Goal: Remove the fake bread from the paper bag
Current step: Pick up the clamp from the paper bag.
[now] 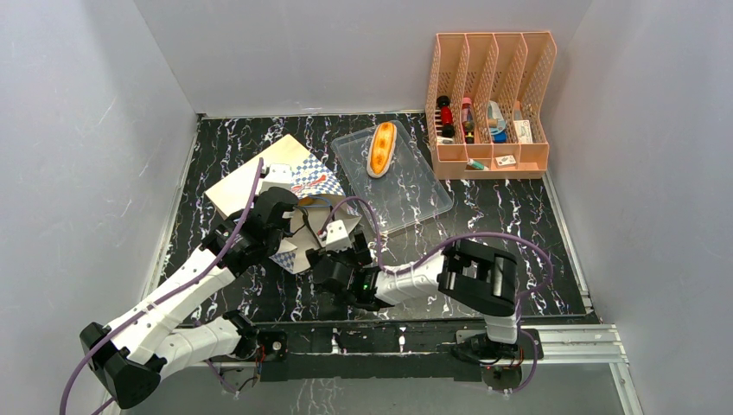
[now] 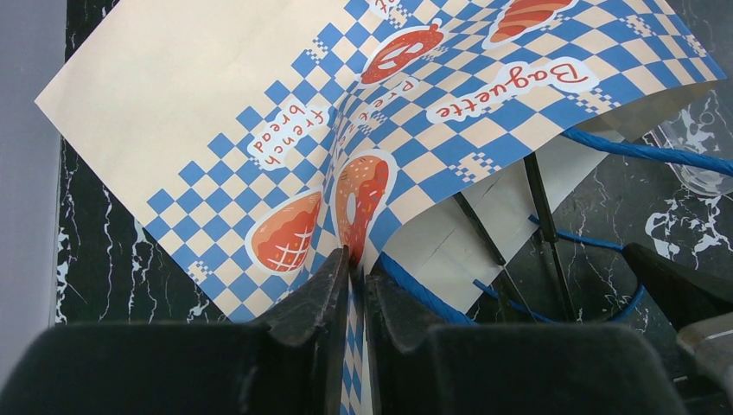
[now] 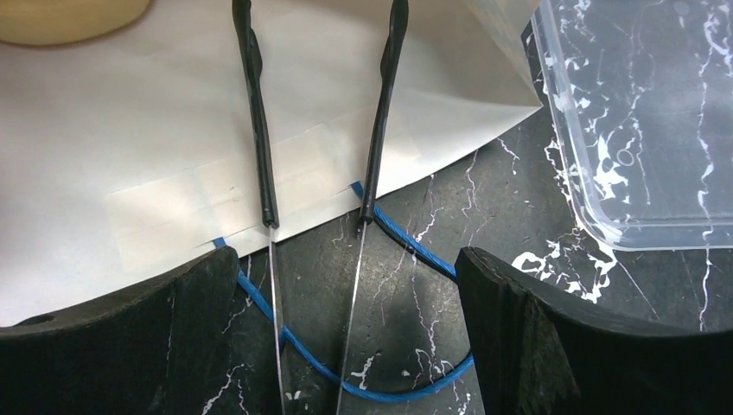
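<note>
My left arm stretches forward, left hand (image 2: pixel 357 264) pinching the checkered rim of the paper bag (image 2: pixel 199 95) lying on the counter (image 1: pixel 519 220); my right arm bends inward, right hand (image 3: pixel 346 277) spread wide at its mouth. One long bun (image 1: pixel 381 148) sits in the clear tray (image 1: pixel 421 192)

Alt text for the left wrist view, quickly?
The left hand pinches the blue-checkered rim of the paper bag, which lies on the dark marbled table with its mouth gaping to the right. Blue cord handles trail from the opening.
</note>
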